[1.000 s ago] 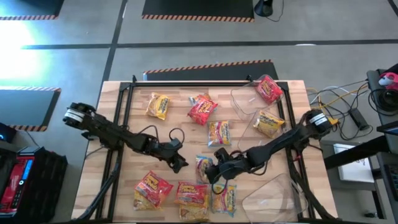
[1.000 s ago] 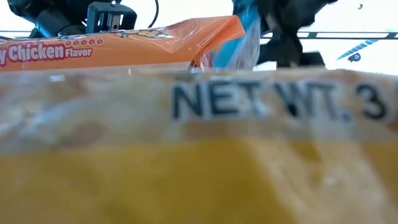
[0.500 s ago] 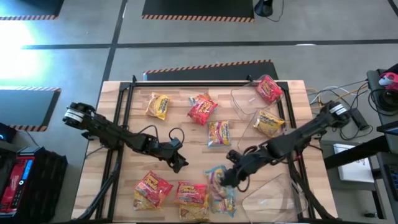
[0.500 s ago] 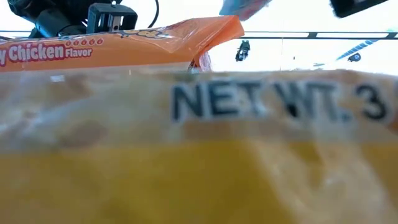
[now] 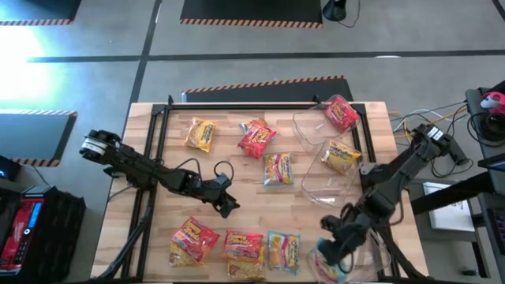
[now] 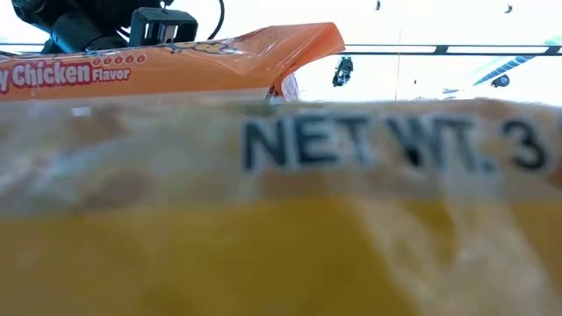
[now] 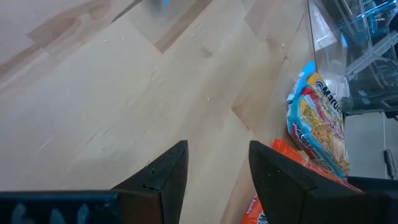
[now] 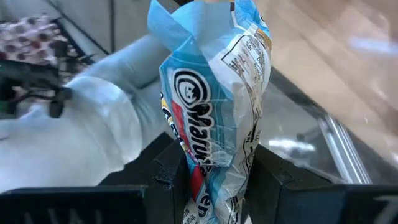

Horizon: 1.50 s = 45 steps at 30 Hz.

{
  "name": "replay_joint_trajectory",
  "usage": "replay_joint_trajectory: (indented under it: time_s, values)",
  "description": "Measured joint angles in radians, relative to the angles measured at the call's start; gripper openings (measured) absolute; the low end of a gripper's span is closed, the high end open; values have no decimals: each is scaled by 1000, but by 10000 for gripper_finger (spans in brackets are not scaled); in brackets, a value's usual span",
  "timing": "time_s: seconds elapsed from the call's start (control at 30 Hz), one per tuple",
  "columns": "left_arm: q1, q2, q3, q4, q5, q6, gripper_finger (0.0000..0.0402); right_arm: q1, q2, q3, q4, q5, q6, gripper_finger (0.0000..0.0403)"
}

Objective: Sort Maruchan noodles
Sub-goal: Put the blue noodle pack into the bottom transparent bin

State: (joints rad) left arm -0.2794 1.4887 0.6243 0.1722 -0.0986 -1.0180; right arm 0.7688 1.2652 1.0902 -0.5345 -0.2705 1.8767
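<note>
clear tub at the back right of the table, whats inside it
The back clear tub holds one red packet. Anything under the red packet is hidden.

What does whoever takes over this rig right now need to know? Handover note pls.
Right gripper: shut on a light blue packet, held over the clear tub at the table's near right corner.
Left gripper: open, empty, over bare wood mid-table.
Done: one red packet and one yellow packet lie in the far right tubs.
Left: release the blue one; packets remain loose on the table, some far, some along the near edge, including another blue packet.
</note>
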Motion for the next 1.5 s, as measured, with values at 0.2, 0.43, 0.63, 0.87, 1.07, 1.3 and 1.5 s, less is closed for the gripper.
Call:
replay_joint_trajectory:
  time_s: [0.2,0.43,0.63,0.87,1.07,1.3,1.5]
  values:
    - [0,0,0,0,0,0,152,85,-13,0,-108,4,116,105]
    - [0,0,1,-1,0,-12,152,146,-27,0,-330,-45,182,105]
    - [0,0,1,-1,0,-12,152,145,-29,-18,-450,-43,145,105]
    - [0,0,1,-2,-8,-12,152,145,-29,-113,-451,-44,129,105]
    - [0,0,1,-3,-8,-12,152,145,-35,-184,-388,-47,108,105]
    - [0,0,1,-3,-8,-12,152,143,-35,-254,-291,-47,51,105]
    - [0,0,1,-2,-8,-12,152,143,-35,-265,-297,-49,-3,107]
